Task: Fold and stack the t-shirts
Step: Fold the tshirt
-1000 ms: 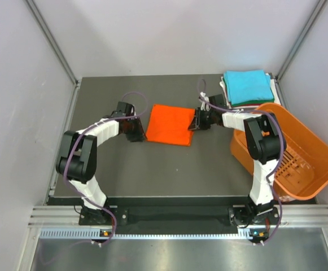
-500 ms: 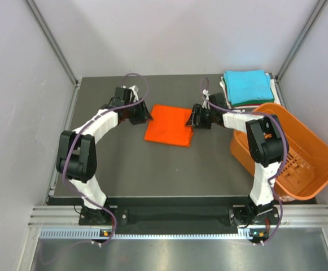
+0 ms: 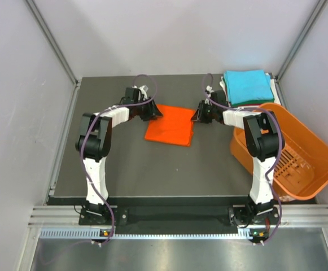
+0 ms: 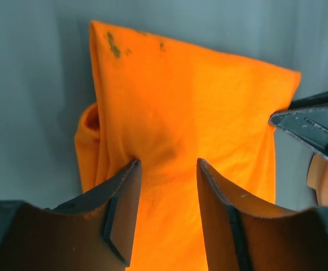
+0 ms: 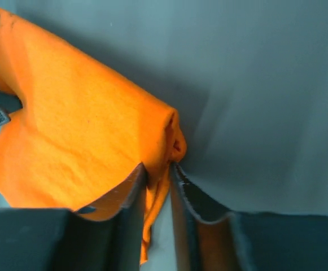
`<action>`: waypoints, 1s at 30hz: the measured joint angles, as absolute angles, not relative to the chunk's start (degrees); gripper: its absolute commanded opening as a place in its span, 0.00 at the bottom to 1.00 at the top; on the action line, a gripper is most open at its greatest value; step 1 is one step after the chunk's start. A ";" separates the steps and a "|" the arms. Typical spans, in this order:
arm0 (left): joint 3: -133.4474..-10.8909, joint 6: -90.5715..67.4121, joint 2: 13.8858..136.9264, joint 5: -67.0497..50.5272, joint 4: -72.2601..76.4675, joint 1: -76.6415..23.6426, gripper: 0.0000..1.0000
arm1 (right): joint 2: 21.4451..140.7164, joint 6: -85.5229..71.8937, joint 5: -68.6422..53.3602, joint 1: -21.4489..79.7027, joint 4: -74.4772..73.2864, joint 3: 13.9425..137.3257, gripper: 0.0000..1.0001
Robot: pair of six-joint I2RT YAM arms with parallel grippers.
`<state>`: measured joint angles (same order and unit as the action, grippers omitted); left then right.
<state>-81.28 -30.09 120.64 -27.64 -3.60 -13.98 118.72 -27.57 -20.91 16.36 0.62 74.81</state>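
Observation:
The orange t-shirt (image 3: 169,125) lies folded into a rectangle in the middle of the dark table. My left gripper (image 3: 151,112) is at its far left corner. In the left wrist view its jaws (image 4: 167,164) stand apart over the orange cloth (image 4: 192,90), tips pressed into it. My right gripper (image 3: 198,114) is at the far right corner, and its jaws (image 5: 158,165) are nearly together with the folded edge of the orange cloth (image 5: 79,124) pinched between them. The turquoise t-shirt (image 3: 247,86) lies folded square on a stack at the far right.
An orange slotted plastic basket (image 3: 307,141) stands tilted at the right edge of the table, close behind my right arm. A white layer (image 3: 224,87) shows under the turquoise shirt. Grey walls enclose the table (image 3: 130,164) on three sides.
Both grippers moved from the orange shirt's side edges to its far corners. The left jaws widened; the right jaws opened, then narrowed onto the folded edge.

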 measured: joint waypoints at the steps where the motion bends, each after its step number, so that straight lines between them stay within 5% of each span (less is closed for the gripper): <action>1: -81.71 -30.24 121.23 -27.68 -3.33 -13.98 0.49 | 118.83 -27.59 -20.97 16.29 0.93 74.74 0.19; 13: -91.11 -31.81 127.66 -28.01 -0.43 -13.72 0.51 | 120.64 -27.79 -25.98 14.31 5.50 73.93 0.06; 20: -89.14 -31.31 123.83 -27.09 -1.76 -14.04 0.52 | 120.46 -30.22 -26.22 13.91 6.09 73.93 0.36; 30: -72.53 -28.77 104.64 -25.04 -1.04 -20.23 0.52 | 120.36 -32.77 -24.84 12.86 5.93 75.44 0.45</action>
<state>-72.53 -28.77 104.64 -25.04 -1.04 -20.23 120.36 -32.77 -24.84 12.86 5.93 75.44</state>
